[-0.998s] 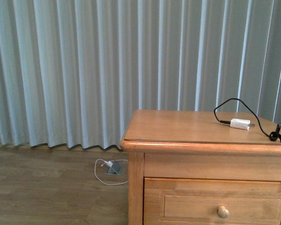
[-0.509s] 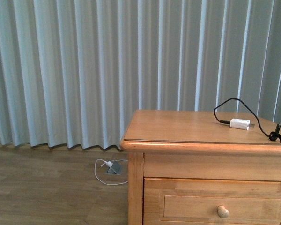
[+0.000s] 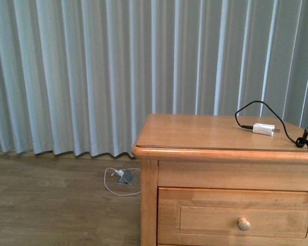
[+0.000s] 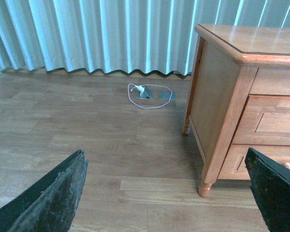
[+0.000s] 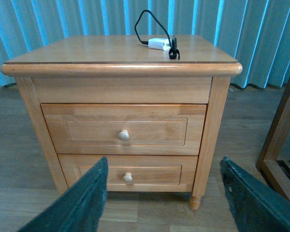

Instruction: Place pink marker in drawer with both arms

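We see a light-brown wooden dresser (image 5: 121, 96) standing on a wood-plank floor (image 4: 87, 145) in front of pale pleated curtains (image 3: 92, 77).

The top drawer (image 5: 123, 128) is fully shut, its round wooden knob (image 5: 123, 135) at the centre of the recessed front panel. Below it sits a second drawer (image 5: 128, 171), also shut, with its own small knob (image 5: 128, 178).

On the dresser's tabletop (image 3: 195, 133), toward the back right corner as the front view shows it, lies a white charger block (image 3: 263, 129). A black cable (image 3: 256, 110) loops up behind the block and ends in a small coil (image 3: 302, 141) near the dresser's right edge.

We cannot find the pink marker in any view: it is not on the tabletop, not on the floor near the dresser, and not between either pair of jaws.

Left of the dresser, on the floor near the curtain hem, a white cord (image 4: 147, 94) lies looped around a small grey floor outlet (image 4: 146, 92).

Left gripper (image 4: 164, 193): jaws wide apart, nothing between them, above bare floor to the left of the dresser's front leg (image 4: 205, 186).

Right gripper (image 5: 164, 198): jaws wide apart, nothing held, facing the dresser front at the level of the lower drawer.

At the far right of the right wrist view, beside the dresser, a darker wooden frame (image 5: 280, 135) stands on the floor.
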Robot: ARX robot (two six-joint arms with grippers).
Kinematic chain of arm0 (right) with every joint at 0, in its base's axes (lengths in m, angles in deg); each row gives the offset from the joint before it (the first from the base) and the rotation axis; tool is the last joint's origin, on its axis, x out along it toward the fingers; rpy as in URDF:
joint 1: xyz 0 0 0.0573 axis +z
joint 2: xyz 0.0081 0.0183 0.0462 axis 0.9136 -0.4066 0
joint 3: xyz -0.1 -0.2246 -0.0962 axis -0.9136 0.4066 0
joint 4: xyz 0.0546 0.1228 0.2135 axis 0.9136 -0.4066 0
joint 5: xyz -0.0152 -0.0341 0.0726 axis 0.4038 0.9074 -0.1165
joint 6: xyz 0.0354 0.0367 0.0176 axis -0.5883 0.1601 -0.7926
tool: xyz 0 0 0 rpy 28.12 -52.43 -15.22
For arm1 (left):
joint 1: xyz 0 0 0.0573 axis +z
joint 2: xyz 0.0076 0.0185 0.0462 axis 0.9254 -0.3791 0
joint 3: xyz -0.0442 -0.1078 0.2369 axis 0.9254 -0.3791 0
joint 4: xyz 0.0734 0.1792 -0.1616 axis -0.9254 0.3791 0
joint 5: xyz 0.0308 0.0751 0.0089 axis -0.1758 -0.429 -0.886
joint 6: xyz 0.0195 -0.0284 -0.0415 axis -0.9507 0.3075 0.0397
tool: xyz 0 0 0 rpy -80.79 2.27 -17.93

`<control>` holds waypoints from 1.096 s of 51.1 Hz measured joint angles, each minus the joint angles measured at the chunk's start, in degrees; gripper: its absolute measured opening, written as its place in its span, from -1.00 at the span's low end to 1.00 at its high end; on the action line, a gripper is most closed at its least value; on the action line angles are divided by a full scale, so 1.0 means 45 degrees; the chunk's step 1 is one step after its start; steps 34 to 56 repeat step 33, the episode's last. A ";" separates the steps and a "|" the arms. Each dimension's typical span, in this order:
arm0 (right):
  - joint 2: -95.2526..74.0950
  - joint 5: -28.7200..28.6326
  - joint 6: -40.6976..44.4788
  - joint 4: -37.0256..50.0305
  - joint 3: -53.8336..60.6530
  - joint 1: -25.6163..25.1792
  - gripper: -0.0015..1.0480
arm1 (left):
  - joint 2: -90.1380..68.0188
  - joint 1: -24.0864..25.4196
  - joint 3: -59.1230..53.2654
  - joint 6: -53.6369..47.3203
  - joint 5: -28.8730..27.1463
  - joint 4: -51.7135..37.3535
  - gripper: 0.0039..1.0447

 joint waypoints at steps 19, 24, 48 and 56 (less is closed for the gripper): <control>0.0000 -0.0005 -0.0005 0.0000 0.0000 0.0000 0.84 | 0.0000 0.0000 0.0000 0.0000 0.0000 0.0000 0.89; 0.0000 -0.0005 -0.0005 0.0000 0.0000 0.0000 0.84 | 0.0000 0.0000 0.0000 0.0000 0.0000 0.0000 0.89; 0.0000 -0.0005 -0.0005 0.0005 0.0000 0.0000 0.84 | 0.0000 0.0000 0.0000 0.0000 0.0000 0.0000 0.89; 0.0000 -0.0005 -0.0005 0.0005 0.0000 0.0000 0.84 | 0.0000 0.0000 0.0000 0.0000 0.0000 0.0000 0.89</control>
